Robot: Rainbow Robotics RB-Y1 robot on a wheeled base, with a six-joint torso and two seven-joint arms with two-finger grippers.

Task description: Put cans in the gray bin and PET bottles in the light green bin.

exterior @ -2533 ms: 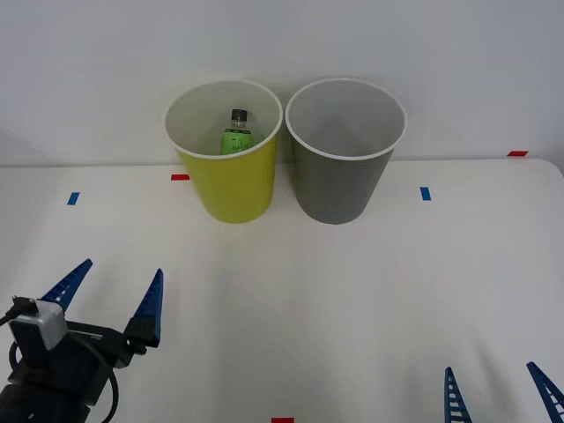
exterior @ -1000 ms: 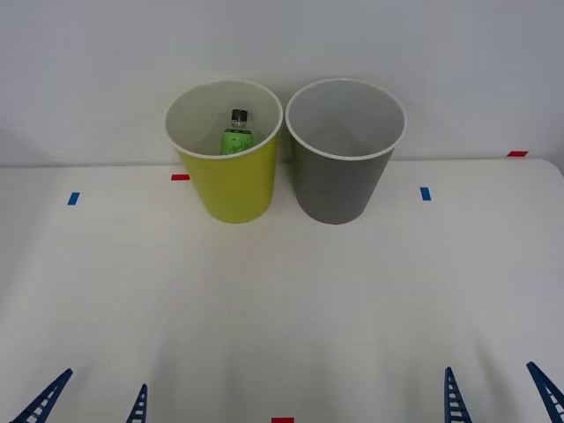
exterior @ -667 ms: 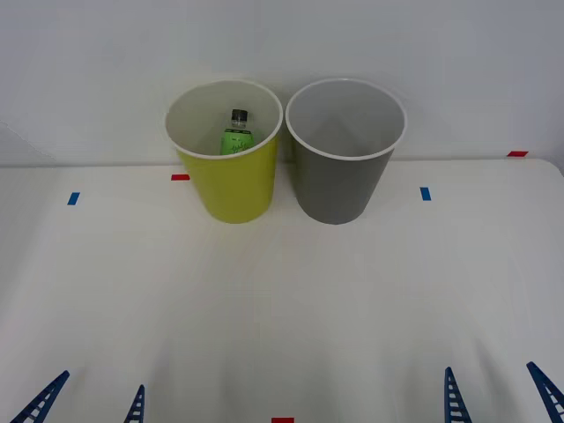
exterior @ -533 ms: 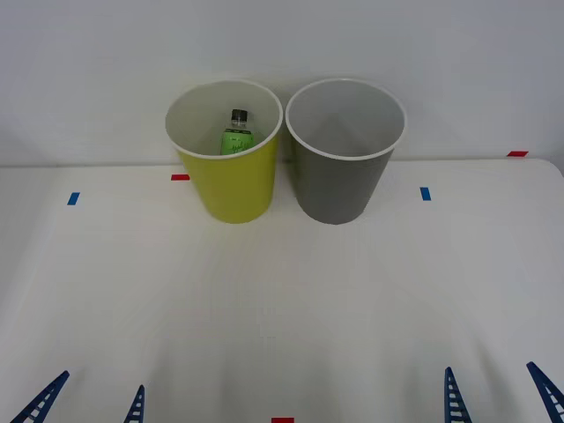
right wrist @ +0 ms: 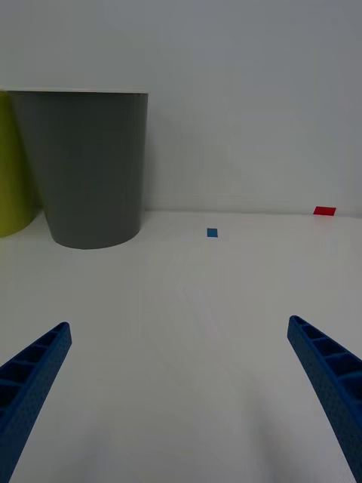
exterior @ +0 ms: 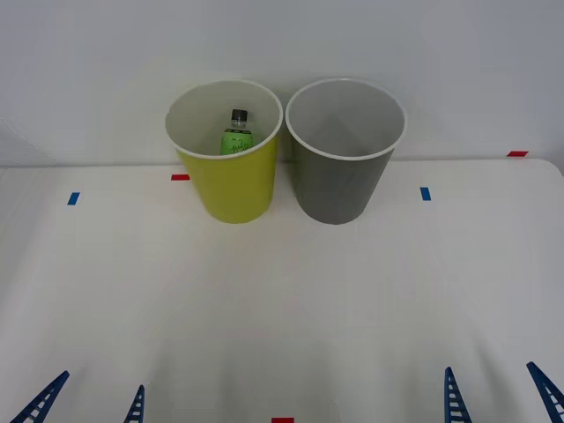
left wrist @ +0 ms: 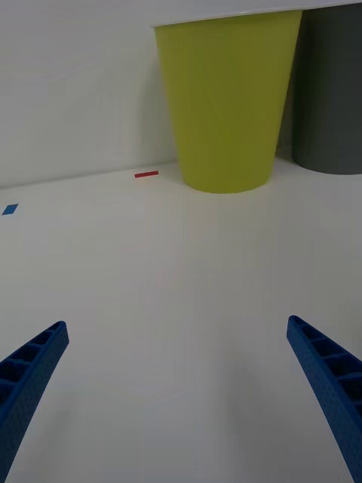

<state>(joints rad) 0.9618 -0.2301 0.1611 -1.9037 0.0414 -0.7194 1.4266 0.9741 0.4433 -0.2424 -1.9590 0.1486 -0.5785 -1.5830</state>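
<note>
The bottle (exterior: 235,137) stands upright inside the light green bin (exterior: 231,189) at the tabletop's (exterior: 291,300) far edge, beside the gray bin (exterior: 339,185). Left claw (exterior: 88,407) and right claw (exterior: 500,397) hang spread and empty at the near edge, likely parked.

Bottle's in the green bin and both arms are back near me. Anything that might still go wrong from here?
1. The light green bin and the gray bin stand almost touching, so a later drop near the shared rims might land in the wrong one.
2. The bottle stands upright inside the green bin; another item dropped in may knock it over.
3. The left gripper and right gripper sit open, well above the table; a fast move down might scrape it.
</note>
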